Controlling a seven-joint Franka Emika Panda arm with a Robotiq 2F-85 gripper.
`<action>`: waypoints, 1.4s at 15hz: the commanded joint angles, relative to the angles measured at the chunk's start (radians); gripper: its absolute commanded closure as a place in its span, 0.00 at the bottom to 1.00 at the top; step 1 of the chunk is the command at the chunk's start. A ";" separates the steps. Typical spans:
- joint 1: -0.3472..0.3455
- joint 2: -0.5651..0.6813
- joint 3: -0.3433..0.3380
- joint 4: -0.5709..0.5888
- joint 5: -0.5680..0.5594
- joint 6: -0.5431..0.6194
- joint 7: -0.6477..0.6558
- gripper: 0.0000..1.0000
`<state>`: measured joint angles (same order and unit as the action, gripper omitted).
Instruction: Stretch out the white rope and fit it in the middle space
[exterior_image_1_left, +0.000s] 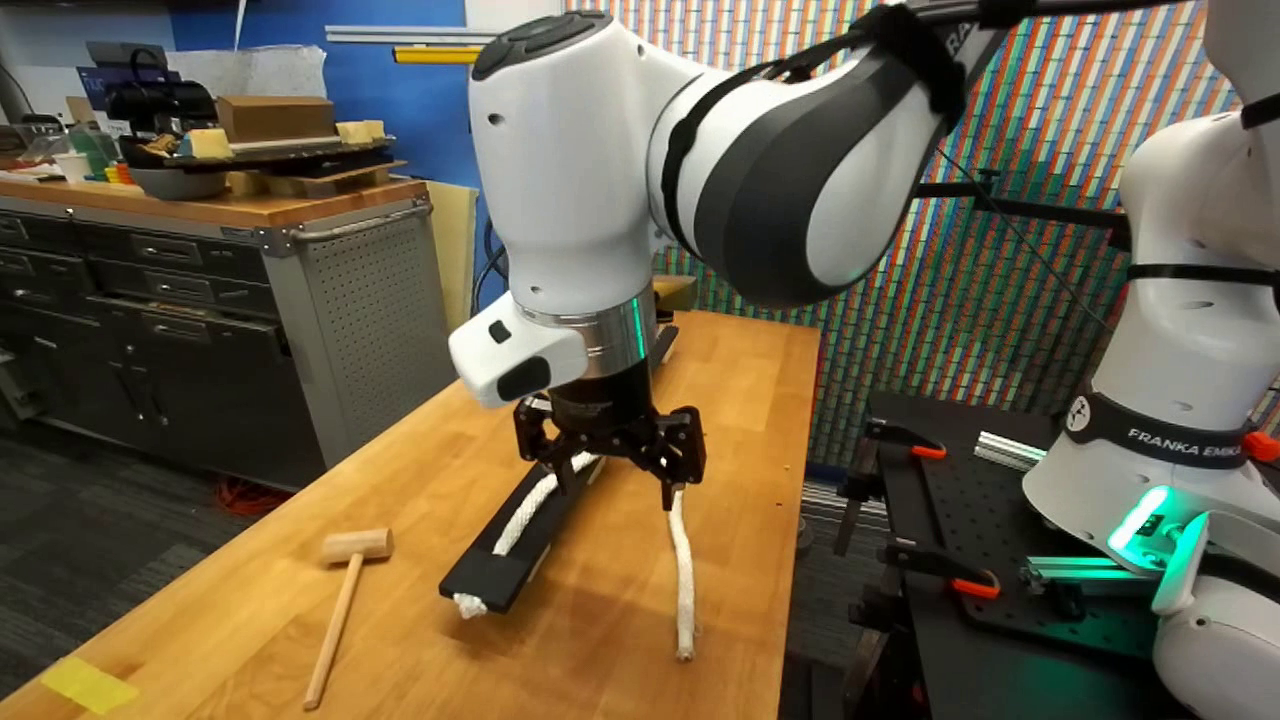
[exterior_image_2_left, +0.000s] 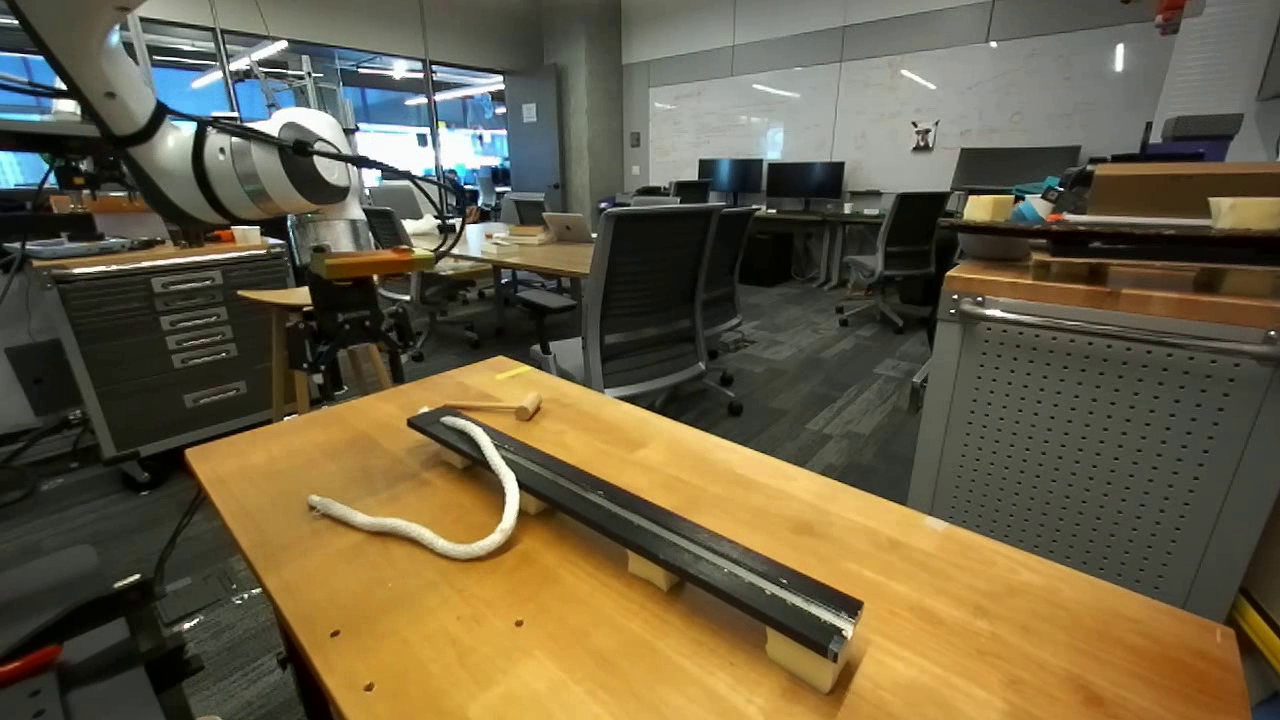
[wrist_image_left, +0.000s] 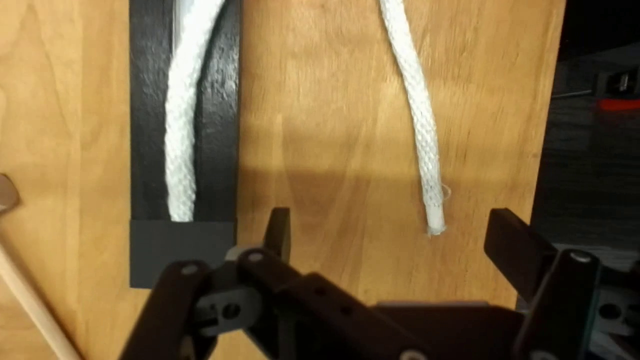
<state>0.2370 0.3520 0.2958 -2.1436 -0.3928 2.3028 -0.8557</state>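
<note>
My pincer (wrist_image_left: 389, 220), spread wide and gripping nothing, hangs over the bench (exterior_image_2_left: 930, 600). The white braided rope (exterior_image_2_left: 511, 500) starts under a black end cap (wrist_image_left: 182, 252), follows the groove (exterior_image_2_left: 760, 578) between the black bars (wrist_image_left: 217, 150) a short way, then bends off and doubles back across the bench. I judge the task barely begun: most of the groove is bare, and I cannot tell whether the covered stretch is seated. Left to me is drawing the rest straight, then pressing it in.
</note>
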 joint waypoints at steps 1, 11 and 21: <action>-0.015 0.018 0.015 -0.043 -0.011 0.083 -0.160 0.00; 0.013 0.088 0.005 -0.100 0.032 0.142 -0.099 0.00; -0.003 0.185 0.024 -0.090 0.092 0.180 -0.087 0.00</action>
<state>0.2451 0.5147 0.3048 -2.2457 -0.3298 2.4675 -0.9466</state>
